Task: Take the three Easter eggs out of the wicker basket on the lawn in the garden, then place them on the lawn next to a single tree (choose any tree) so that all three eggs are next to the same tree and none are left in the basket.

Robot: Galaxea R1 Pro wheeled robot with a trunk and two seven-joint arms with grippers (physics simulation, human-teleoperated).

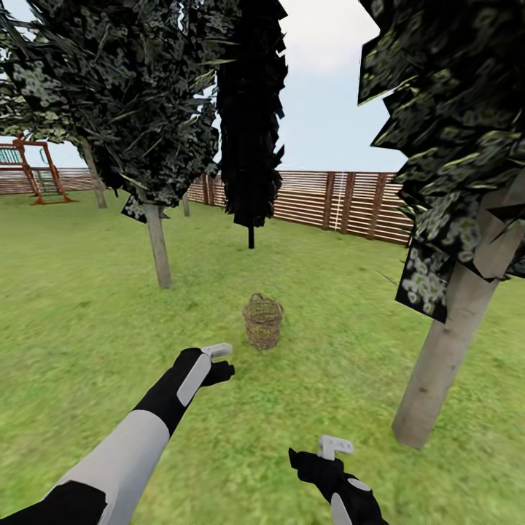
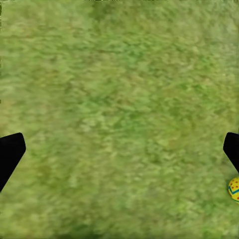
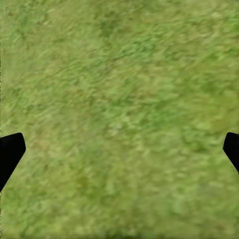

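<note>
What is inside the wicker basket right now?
The wicker basket stands on the lawn, but its woven wall hides the inside. One Easter egg lies on grass in the left wrist view.

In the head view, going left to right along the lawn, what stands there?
Red wooden swing frame → pale grey-trunked tree → thin dark-trunked tree → woven brown wicker basket → thick pale-trunked tree.

Upper left of the head view, a red-framed swing set [image 1: 35, 169] stands on the grass by the fence [image 1: 343, 200], whose brown slats run across mid-frame. A dark, narrow, thin-trunked tree [image 1: 250, 117] hangs top centre under pale sky [image 1: 328, 95].
</note>
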